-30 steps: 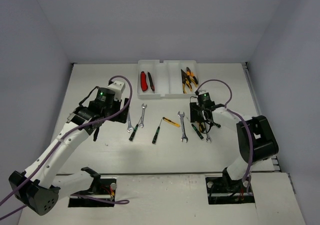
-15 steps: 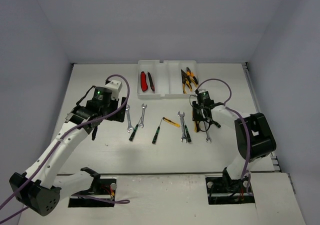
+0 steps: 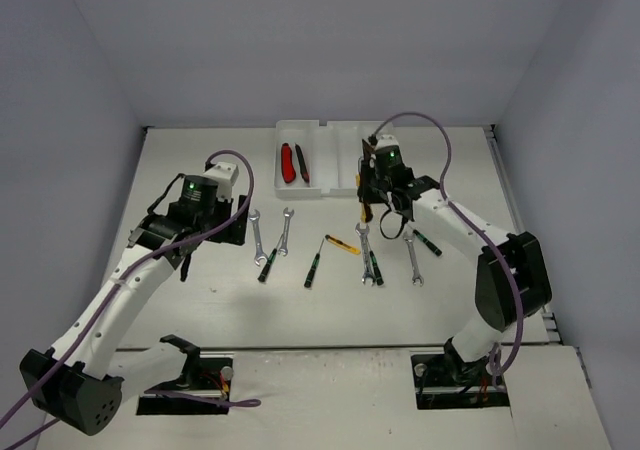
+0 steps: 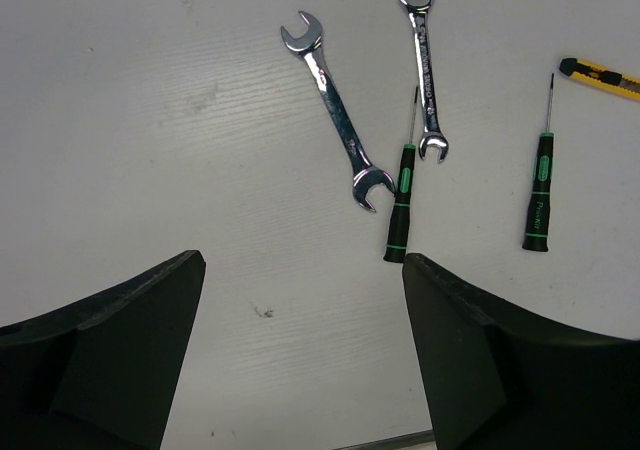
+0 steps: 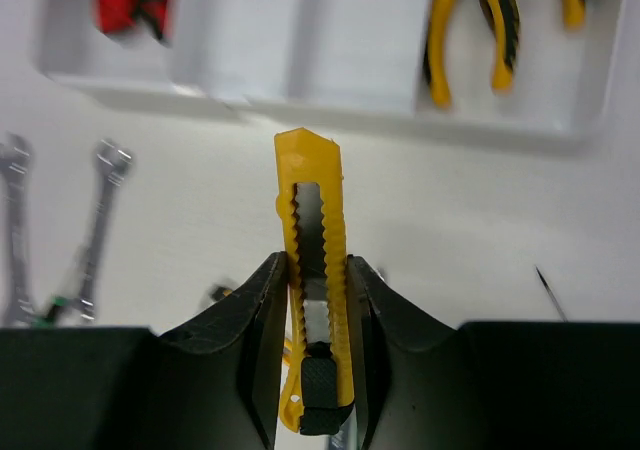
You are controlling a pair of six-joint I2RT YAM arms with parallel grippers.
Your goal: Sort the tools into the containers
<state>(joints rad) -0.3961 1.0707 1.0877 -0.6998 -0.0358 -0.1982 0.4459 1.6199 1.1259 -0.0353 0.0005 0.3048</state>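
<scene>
My right gripper (image 3: 368,192) is shut on a yellow snap-off cutter (image 5: 310,160) and holds it above the table, just short of the front wall of the white tray (image 3: 335,188). The tray's slots show in the right wrist view (image 5: 330,100). Red cutters (image 3: 288,162) lie in a left slot and yellow-handled pliers (image 5: 470,30) in a right slot. My left gripper (image 4: 303,270) is open and empty above bare table, short of two wrenches (image 4: 335,120) and two black-green screwdrivers (image 4: 402,200). A small yellow cutter (image 3: 343,244) lies mid-table.
More wrenches (image 3: 364,255) and screwdrivers (image 3: 425,240) lie on the table below my right arm. The table's side edges and grey walls close in on left and right. Purple cables loop over both arms.
My right gripper has risen from the tools at the right with the yellow cutter and moved up and left to the tray's front. My left arm drifted slightly left.
</scene>
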